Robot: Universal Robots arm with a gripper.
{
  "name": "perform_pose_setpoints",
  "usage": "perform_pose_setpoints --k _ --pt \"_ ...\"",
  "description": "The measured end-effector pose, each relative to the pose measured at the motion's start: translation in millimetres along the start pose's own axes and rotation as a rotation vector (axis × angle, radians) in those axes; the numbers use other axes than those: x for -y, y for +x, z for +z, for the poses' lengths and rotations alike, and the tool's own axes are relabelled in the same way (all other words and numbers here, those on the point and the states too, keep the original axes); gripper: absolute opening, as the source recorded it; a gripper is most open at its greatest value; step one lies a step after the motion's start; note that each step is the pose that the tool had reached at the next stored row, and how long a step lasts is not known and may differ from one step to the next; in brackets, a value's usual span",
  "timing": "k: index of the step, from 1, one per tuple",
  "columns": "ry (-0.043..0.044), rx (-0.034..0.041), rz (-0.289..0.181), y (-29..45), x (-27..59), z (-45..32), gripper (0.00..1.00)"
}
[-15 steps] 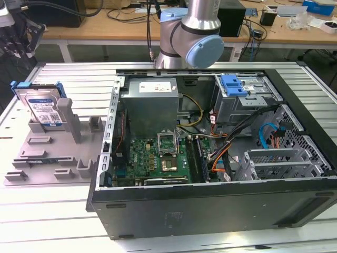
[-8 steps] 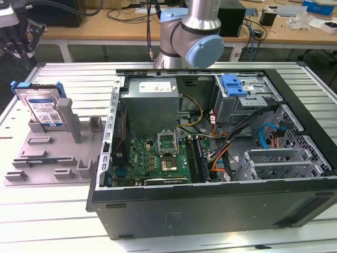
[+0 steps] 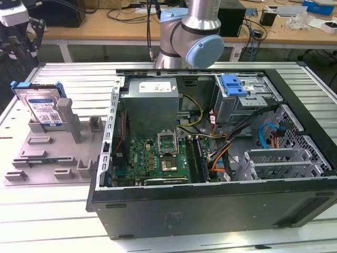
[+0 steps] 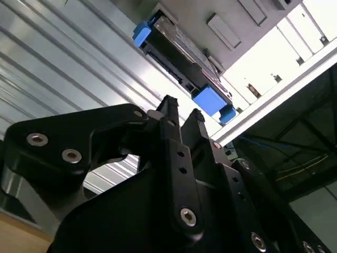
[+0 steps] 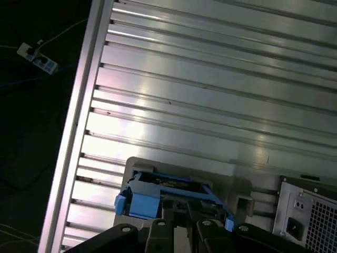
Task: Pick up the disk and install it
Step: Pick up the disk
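Above the grey fixture (image 3: 52, 155) at the exterior view's left, where the disk (image 3: 45, 108) stands on edge, the gripper (image 4: 181, 109) hovers empty, fingers nearly together; the pick-up step looks not yet done, and a grasp would call for spreading them first.

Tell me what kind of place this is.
Likely a robotics lab bench: an opened desktop computer case lies on a slotted aluminium table, the disk stands in a gray fixture beside it, and wooden benches with cables and gear run behind.
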State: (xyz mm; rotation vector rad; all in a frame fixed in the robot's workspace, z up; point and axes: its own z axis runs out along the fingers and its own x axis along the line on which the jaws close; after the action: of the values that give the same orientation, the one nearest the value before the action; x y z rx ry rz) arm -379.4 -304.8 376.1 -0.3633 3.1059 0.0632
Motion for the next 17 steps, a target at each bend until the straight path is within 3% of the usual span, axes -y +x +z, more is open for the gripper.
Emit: perform_pose_setpoints --k 2,5,8,11,17 --pt "0.0000 -0.0024 -0.044 0.0 0.0 0.0 0.29" --pt "-0.0001 -0.0056 -0.100 0.0 0.0 0.1 0.48" --pt "-0.0004 -0.0088 -0.155 0.0 0.0 0.1 0.48" --pt "0.0015 -0.0137 -0.254 0.0 0.1 0.1 0.48" --pt "0.0083 -0.0212 -0.369 0.0 0.0 0.1 0.48"
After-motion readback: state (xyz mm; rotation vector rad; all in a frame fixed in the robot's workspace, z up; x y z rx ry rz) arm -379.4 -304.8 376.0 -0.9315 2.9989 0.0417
